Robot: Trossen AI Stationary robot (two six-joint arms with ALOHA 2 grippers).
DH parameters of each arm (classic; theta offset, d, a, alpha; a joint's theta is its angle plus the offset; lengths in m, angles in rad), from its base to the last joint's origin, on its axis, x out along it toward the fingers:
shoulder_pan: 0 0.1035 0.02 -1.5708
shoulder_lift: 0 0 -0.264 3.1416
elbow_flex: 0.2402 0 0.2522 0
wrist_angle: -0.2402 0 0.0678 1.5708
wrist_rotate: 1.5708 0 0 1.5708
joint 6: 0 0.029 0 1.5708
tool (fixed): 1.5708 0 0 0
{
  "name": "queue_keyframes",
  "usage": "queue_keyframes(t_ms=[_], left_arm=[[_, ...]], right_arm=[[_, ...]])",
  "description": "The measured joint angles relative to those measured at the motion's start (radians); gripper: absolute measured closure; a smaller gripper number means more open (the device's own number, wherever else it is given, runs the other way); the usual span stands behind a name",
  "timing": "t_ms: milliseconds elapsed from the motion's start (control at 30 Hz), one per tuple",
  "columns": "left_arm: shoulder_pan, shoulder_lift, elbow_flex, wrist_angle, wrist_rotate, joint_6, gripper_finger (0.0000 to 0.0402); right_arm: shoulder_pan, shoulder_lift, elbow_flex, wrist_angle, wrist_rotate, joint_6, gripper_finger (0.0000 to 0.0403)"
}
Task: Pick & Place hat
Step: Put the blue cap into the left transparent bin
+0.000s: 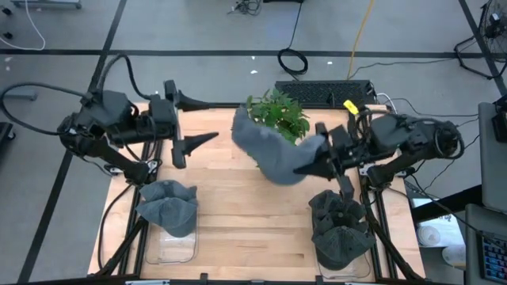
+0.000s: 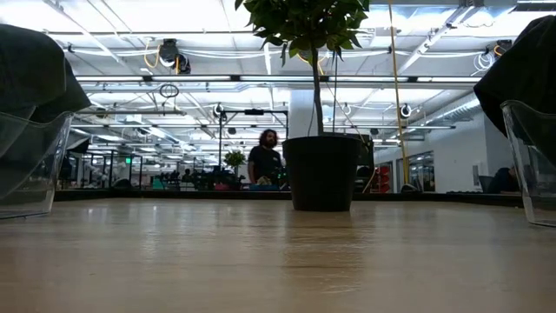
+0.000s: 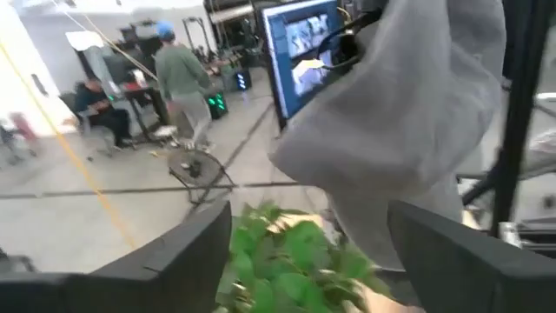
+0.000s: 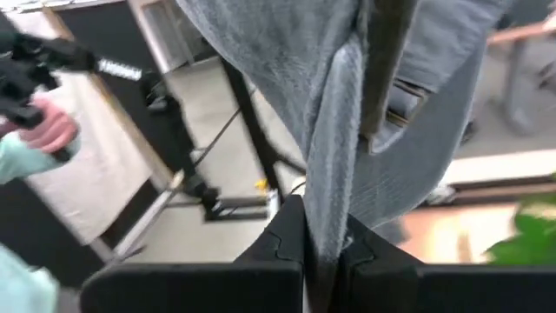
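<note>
A grey cloth hat point(image 1: 269, 150) hangs in the air above the table's middle, beside and partly over the green potted plant point(image 1: 279, 112). My right gripper point(image 1: 303, 168) is shut on the hat's right end. My left gripper point(image 1: 214, 119) stands open just left of the hat, fingers level and pointing at it, with nothing between them. In the left wrist view the hat point(image 3: 391, 122) hangs beyond the spread fingers, with the plant's leaves point(image 3: 287, 265) below it. The low view shows the potted plant, standing on the table; neither gripper appears there. My right gripper pinches a bunched fold of the hat's cloth point(image 4: 334, 187) between its two shut fingers point(image 4: 282, 239). The fingers come level from the table's right side. The hat is lifted clear of the table and stretches away from the fingers toward the plant, loosely creased; whether it touches the leaves I cannot tell.
Clear bins with more grey hats stand at the near left point(image 1: 169, 207) and near right point(image 1: 341, 226). A keyboard point(image 1: 325, 93) lies behind the plant at the far edge. Bare wood point(image 1: 253, 229) lies between the bins. People stand in the room beyond.
</note>
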Motion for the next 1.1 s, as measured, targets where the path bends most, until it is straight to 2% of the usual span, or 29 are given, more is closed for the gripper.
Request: queue_keyframes(t_ms=[200,400,667,833,1100], left_arm=[[-0.055,0.005,0.000,-0.006,0.043,-0.114,0.0070],[-0.115,0.023,0.000,0.008,0.057,-0.159,0.0089],[-0.171,0.092,0.000,0.001,0.170,-0.274,0.0107],[-0.178,0.125,0.000,-0.042,0.210,-0.351,0.0106],[-0.179,0.191,0.000,-0.034,0.235,-0.380,0.0103]], right_arm=[[0.035,0.000,-0.097,-0.005,-0.148,0.063,0.0402],[0.064,-0.001,-0.234,0.030,-0.152,0.102,0.0403],[0.064,0.000,-0.414,0.256,-0.152,0.174,0.0403],[0.072,0.000,-0.440,0.294,-0.150,0.197,0.0403],[0.074,-0.002,-0.440,0.295,-0.150,0.205,0.0403]])
